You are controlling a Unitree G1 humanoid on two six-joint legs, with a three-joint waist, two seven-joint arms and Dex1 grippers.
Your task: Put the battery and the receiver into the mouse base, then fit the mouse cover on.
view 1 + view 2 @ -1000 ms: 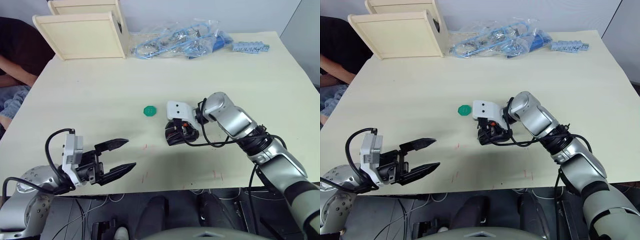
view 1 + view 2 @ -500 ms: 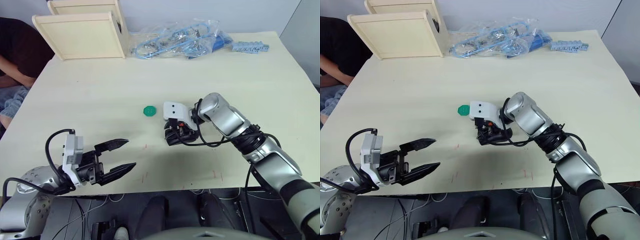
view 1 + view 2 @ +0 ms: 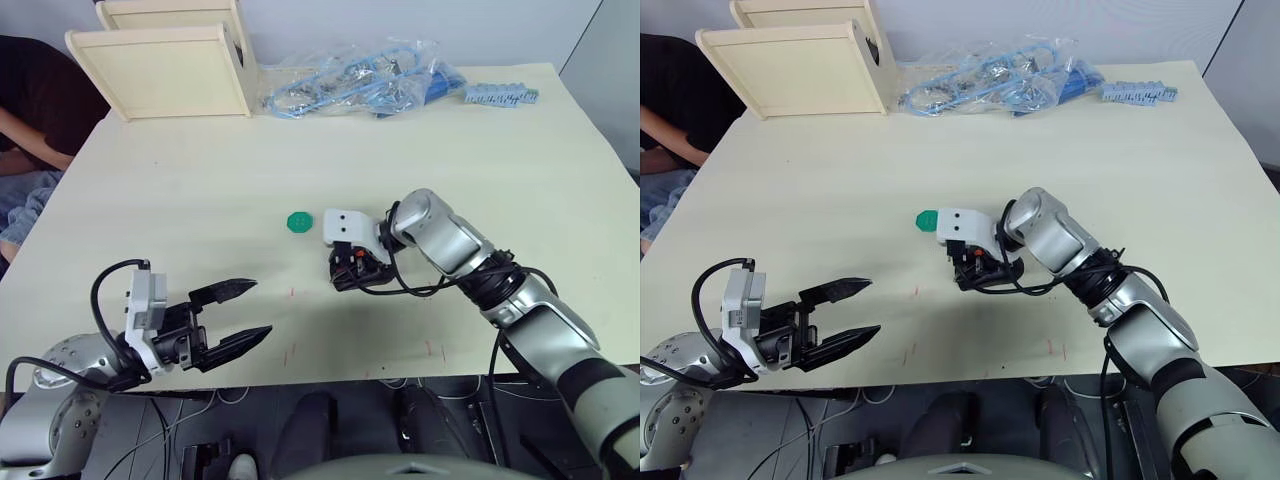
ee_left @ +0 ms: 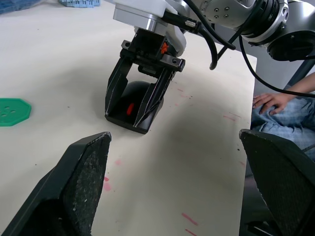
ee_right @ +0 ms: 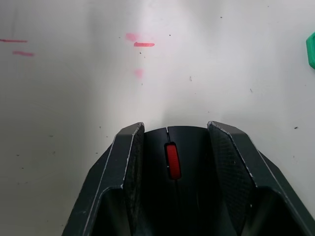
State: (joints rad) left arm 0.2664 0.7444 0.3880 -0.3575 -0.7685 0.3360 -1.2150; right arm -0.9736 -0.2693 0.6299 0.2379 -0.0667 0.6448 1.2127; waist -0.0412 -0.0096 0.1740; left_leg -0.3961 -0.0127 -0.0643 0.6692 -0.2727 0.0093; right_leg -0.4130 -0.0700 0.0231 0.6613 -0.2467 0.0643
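I've got my right gripper (image 4: 140,105) down on the pale cream table (image 3: 200,190), its two black fingers (image 5: 129,162) straddling a black oval mouse with a red scroll wheel (image 5: 172,162). Through the right wrist camera the mouse sits squarely between the fingers, flanked on both sides, its smooth top facing up and the red wheel showing in the middle. From the left wrist camera I see the same thing from across the table: fingers reaching down to the tabletop on either side of the mouse. I read that as gripping the mouse, which rests on the table near the centre, a little toward my side.

Just beside the right gripper's white wrist block, on its far-left side, lies a green round scalloped disc (image 3: 299,221), flat on the table and apart from the mouse.

My left gripper (image 3: 235,318) hangs near the near-left edge of the table, well apart from the mouse, its fingers (image 4: 86,167) spread wide and holding nothing.

Faint red marks (image 5: 142,44) dot the surface between the two grippers. At the far edge I see a heap of clear plastic bags with blue parts (image 3: 360,85), a blue-grey ridged strip (image 3: 500,95) to its right, and a pale wooden box (image 3: 165,60) at the far-left corner. A person sits at the table's left side (image 3: 25,120).
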